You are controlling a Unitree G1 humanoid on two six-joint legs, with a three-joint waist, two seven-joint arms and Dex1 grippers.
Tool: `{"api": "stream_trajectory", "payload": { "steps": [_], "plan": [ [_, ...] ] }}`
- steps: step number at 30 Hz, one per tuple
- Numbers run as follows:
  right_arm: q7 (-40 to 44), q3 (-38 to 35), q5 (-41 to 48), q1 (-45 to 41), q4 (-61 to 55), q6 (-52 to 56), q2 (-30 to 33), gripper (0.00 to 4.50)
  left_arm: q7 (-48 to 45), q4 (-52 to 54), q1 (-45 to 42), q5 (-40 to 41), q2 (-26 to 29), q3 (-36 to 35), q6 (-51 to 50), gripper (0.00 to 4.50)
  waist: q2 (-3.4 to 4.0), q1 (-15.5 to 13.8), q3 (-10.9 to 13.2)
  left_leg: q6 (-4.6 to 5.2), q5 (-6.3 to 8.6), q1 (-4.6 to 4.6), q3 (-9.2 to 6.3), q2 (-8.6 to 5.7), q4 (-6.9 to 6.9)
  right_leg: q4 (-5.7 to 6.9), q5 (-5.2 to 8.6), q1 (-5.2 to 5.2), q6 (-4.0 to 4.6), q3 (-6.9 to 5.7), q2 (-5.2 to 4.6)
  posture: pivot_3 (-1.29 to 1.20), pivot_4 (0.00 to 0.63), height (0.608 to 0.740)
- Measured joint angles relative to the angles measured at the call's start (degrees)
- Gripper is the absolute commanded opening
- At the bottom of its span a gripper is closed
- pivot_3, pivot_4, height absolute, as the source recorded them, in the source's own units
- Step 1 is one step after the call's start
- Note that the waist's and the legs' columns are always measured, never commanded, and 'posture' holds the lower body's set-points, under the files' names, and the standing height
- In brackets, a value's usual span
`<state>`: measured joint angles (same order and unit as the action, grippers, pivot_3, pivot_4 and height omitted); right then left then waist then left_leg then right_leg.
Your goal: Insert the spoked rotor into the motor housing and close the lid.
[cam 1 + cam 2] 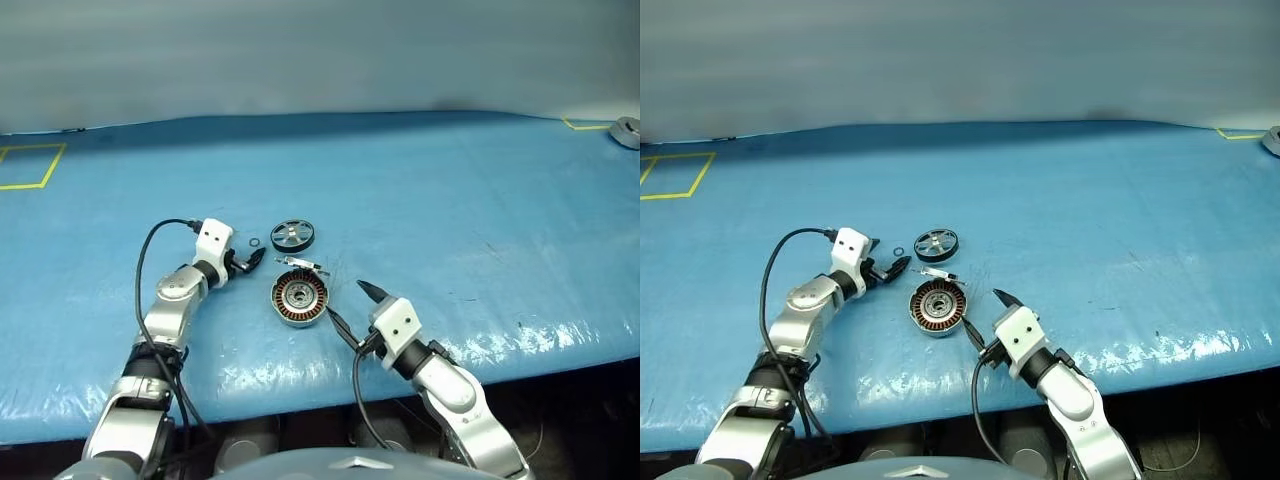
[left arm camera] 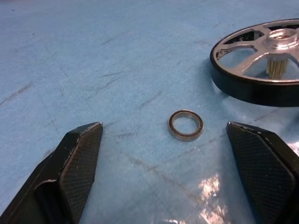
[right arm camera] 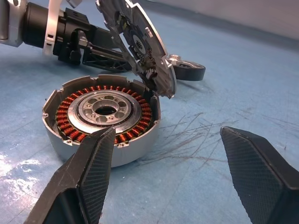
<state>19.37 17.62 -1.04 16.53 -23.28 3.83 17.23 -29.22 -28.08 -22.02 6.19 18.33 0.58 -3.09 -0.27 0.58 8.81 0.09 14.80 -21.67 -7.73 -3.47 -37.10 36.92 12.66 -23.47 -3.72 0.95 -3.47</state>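
The motor housing (image 1: 299, 300), a squat silver ring with copper windings, rests on the blue table. Its lid (image 3: 140, 42) stands tilted up at the housing's far rim. The spoked rotor (image 1: 292, 236), silver spokes in a dark rim, lies flat just beyond the housing. A tiny dark ring (image 2: 186, 125) lies left of the rotor. My left gripper (image 1: 250, 262) is open, low over the table, with the tiny ring just ahead between its fingertips (image 2: 81, 154). On the near right side of the housing my right gripper (image 1: 352, 305) is open and holds nothing.
The blue table surface (image 1: 450, 200) stretches wide around the parts. Yellow tape marks (image 1: 30, 165) sit at the far left, and a grey object (image 1: 626, 131) at the far right corner. The table's front edge runs just below my arms.
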Motion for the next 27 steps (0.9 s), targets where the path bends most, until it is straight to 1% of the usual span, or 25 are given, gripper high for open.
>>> {"api": "stream_trajectory", "payload": {
  "steps": [2, 5, 10, 12, 14, 15, 20, 23, 27],
  "plan": [
    [-0.4, 0.0, -0.6, 0.0, 0.3, -0.2, -0.5, 3.78, 0.0, -2.1, -1.3, -0.6, -0.3, 0.1, 1.3, 4.5, 0.0, 0.1, 0.0, -0.04, -0.02, 0.0, 0.01, 0.0, 0.0, 0.0, 0.0, 0.0, 0.0, 0.01, 0.0, 0.0, 0.15, 0.74],
    [-0.7, 0.1, -0.9, -0.1, 0.3, -0.2, -1.4, 3.81, -0.3, -4.3, -2.5, -1.2, -0.6, 0.7, 2.8, 3.93, 0.01, 0.0, 0.0, -0.02, -0.01, 0.02, 0.0, -0.01, -0.01, 0.01, -0.01, 0.02, 0.0, 0.01, 0.0, 0.0, 0.15, 0.74],
    [-1.0, -0.3, -0.9, -0.4, 0.3, -0.1, -1.7, 3.81, -1.0, -5.9, -3.0, -1.8, -0.7, 1.7, 4.2, 2.21, 0.02, 0.1, -0.1, 0.07, 0.0, 0.11, 0.02, -0.01, -0.05, 0.04, -0.05, 0.1, -0.02, 0.03, 0.0, 0.0, 0.15, 0.74],
    [-1.0, -0.5, -0.9, -0.4, 0.3, -0.1, -1.7, 3.81, -1.1, -5.6, -2.4, -1.8, -0.4, 1.8, 4.5, 1.59, 0.07, 0.3, -0.1, 0.05, -0.01, 0.14, 0.03, 0.03, -0.04, 0.05, -0.07, 0.1, 0.01, 0.05, 0.04, 0.0, 0.15, 0.74],
    [-1.0, -0.9, -0.9, -0.2, 0.3, 0.0, -1.6, 3.81, -1.2, -4.6, -1.1, -1.8, 0.2, 1.8, 4.7, 0.85, 0.16, 0.6, -0.2, 0.04, -0.01, 0.17, 0.05, 0.06, -0.02, 0.07, -0.07, 0.1, 0.02, 0.07, 0.07, 0.0, 0.15, 0.74],
    [-1.0, -0.9, -0.9, -0.2, 0.3, 0.0, -1.6, 3.81, -1.2, -4.0, -0.4, -1.8, 0.4, 1.7, 4.7, 0.64, 0.21, 0.7, -0.2, 0.04, -0.01, 0.18, 0.06, 0.07, -0.02, 0.07, -0.07, 0.11, 0.03, 0.09, 0.08, 0.0, 0.15, 0.74],
    [-1.0, -0.9, -0.9, 0.2, 0.3, 0.0, -1.6, 3.81, -1.4, 4.1, 7.3, -1.3, 3.6, 0.2, 3.1, 0.64, 0.32, 1.3, -0.4, 0.05, -0.01, 0.31, 0.16, 0.11, 0.06, 0.09, -0.06, 0.12, 0.05, 0.24, 0.09, 0.0, 0.15, 0.74],
    [-0.9, -0.8, -0.9, 0.4, 0.4, 0.0, -1.6, 3.81, -2.5, 13.1, 14.1, 0.3, 5.9, -1.1, -0.3, 0.64, 0.33, 1.4, -0.4, 0.06, 0.0, 0.32, 0.17, 0.12, 0.06, 0.09, -0.05, 0.13, 0.07, 0.28, 0.03, 0.0, 0.15, 0.74],
    [-0.8, -0.8, -0.9, 0.6, 0.6, 0.0, -1.5, 3.81, -9.9, 28.7, 25.2, 6.8, 9.7, -1.1, -6.9, 0.64, 0.3, 1.0, -0.4, 0.11, 0.04, 0.16, 0.18, 0.16, 0.03, 0.04, -0.04, 0.01, 0.1, 0.26, -0.05, 0.0, 0.15, 0.74]
  ]
}}
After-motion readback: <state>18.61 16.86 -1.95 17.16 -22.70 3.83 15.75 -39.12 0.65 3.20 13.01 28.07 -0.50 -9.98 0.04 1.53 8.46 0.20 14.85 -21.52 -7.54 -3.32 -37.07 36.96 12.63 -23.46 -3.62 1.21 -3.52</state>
